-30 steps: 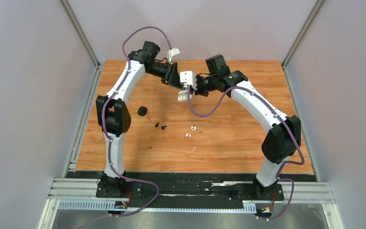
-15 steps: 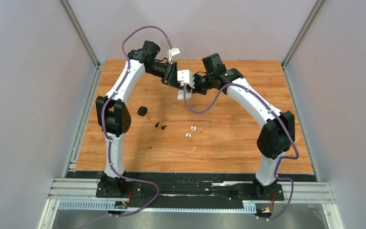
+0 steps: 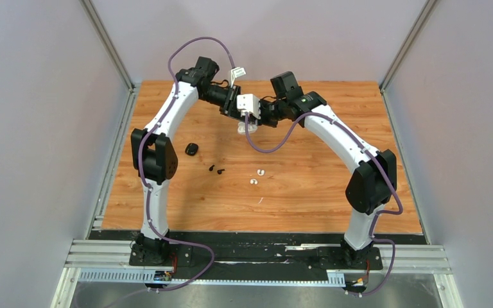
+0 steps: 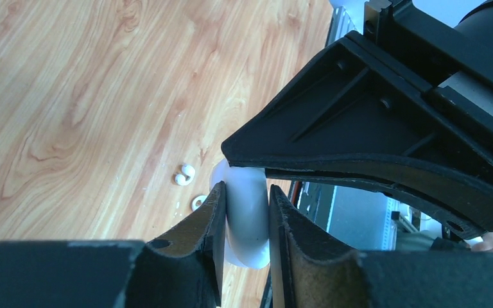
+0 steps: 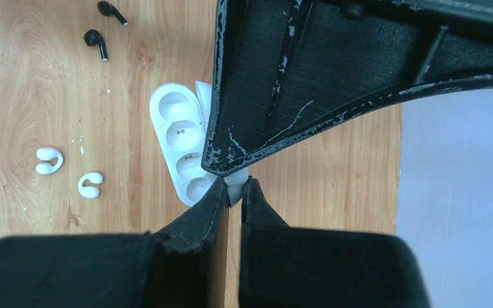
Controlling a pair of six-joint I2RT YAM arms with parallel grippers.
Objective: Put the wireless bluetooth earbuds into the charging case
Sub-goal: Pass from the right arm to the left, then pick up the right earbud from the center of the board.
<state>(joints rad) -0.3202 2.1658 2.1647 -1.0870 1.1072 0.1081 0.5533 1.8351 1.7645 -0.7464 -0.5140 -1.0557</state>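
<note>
Earbuds, a white pair (image 5: 43,169) and a glossy black pair (image 5: 93,38), were scattered on the wooden worktop (image 5: 25,96). The open white plastic charging case (image 5: 183,138) was gripped above it by the closed left end effector (image 4: 247,212) and right end effector (image 5: 234,192).

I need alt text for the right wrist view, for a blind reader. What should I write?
The right gripper pinches a thin edge of the open white charging case, whose wells are empty. The left gripper looms black across the top; two black earbuds and two white earbuds lie loose on the wooden table at left.
</note>
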